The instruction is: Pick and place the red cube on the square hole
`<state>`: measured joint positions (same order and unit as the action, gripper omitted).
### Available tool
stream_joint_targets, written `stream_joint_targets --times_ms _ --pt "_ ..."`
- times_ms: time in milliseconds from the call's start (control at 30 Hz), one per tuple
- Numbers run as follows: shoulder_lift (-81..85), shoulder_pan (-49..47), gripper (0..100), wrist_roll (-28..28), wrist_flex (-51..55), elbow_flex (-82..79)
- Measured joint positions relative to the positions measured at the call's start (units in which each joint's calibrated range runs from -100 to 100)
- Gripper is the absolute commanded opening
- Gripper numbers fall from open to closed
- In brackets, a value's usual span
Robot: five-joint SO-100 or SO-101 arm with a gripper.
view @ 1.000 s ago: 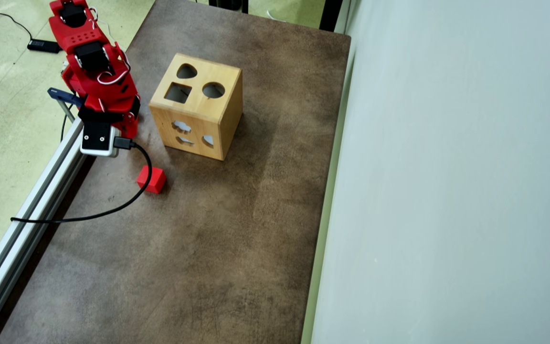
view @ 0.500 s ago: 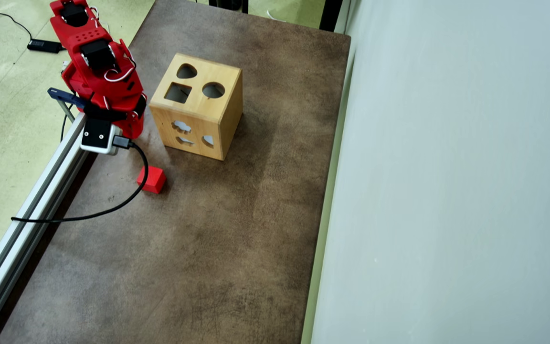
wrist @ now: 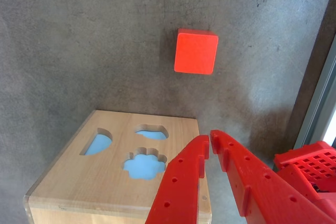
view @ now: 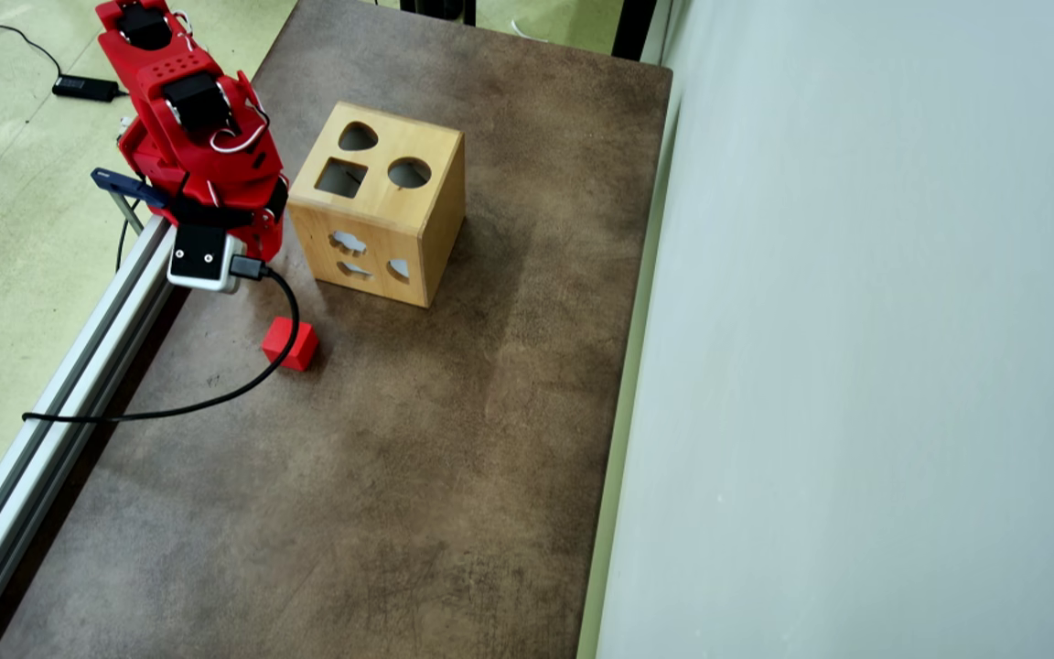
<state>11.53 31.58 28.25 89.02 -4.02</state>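
in the wrist view we see the end effector (wrist: 209, 141) entering from the bottom edge, its 2 red fingers (wrist: 181, 182) nearly together at the tips, with only a thin gap between them and nothing held. the tips hang beside the far right corner of the wooden box (wrist: 63, 182), whose visible face carries 3 cutouts showing blue inside. beyond the box, the red cube (wrist: 196, 51) lies flat on the grey-brown table (wrist: 68, 51), apart from both the box and the fingers.

in the overhead view we find the red arm (view: 198, 137) at the table's left edge, just beside the box (view: 426, 229), with a white camera module (view: 202, 259) and a black cable (view: 216, 398) trailing off it. the box's top face shows the square hole (view: 341, 178) beside a round hole (view: 409, 172) and a heart-like hole (view: 358, 137). the red cube (view: 290, 344) rests on the table (view: 399, 476) below the arm, near the box's lower left corner and not touching it.
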Motion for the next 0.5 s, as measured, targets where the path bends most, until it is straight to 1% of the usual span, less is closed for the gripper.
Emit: stream_joint_targets --times_ms 100,233,333,433,500 --pt "0.0 0.0 11 0.0 0.0 0.0" --pt "0.0 0.0 27 -0.1 0.0 0.0" --pt "0.0 0.0 37 -0.1 0.1 0.0" --pt "0.0 0.0 42 -0.8 0.1 0.0" --pt "0.0 0.0 43 -1.8 0.1 0.0"
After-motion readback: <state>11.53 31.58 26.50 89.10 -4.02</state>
